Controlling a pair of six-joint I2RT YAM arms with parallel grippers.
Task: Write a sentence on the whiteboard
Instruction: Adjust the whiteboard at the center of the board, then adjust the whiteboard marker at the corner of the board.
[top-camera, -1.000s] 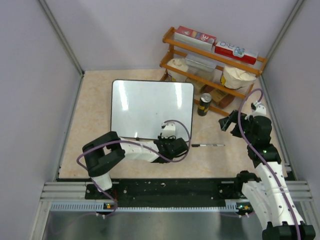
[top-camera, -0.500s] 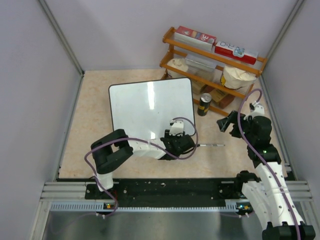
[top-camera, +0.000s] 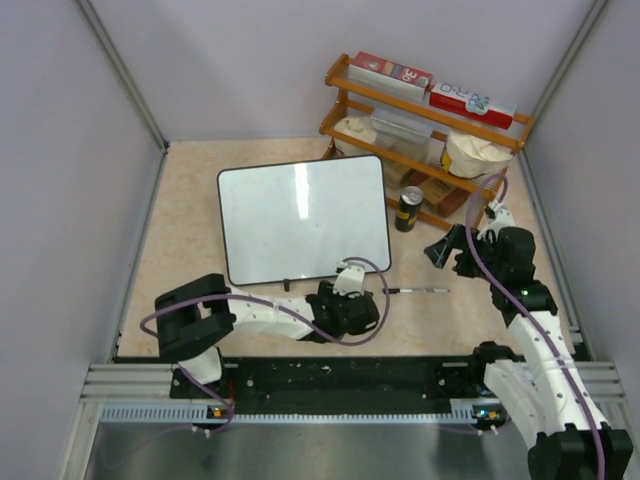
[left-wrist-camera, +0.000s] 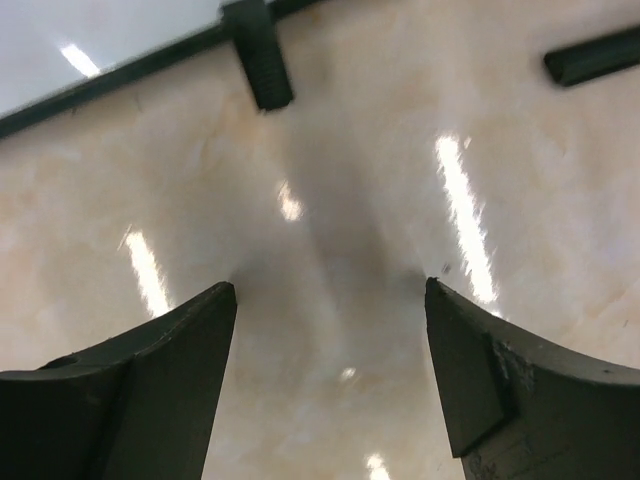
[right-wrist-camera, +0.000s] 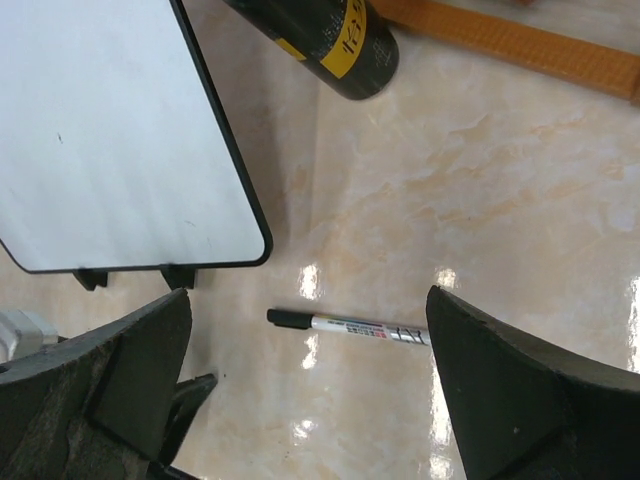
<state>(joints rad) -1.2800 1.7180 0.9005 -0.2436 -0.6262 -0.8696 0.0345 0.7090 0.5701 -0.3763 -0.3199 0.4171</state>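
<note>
Beige marbled tabletop holds the whiteboard mid-frame; left gripper, spread apart, sits just below its lower edge; right gripper gapes wide at right, near what looks like a marker.

The whiteboard stands propped at a tilt on the beige table, turned slightly askew, its face white with glare streaks. The left gripper sits low on the near side of the board's near right corner, apart from the rim. A marker lies on the table just right of it. The right gripper hangs near a dark can, which stands in front of a wooden shelf with 2 boxes on its top tier.
</note>
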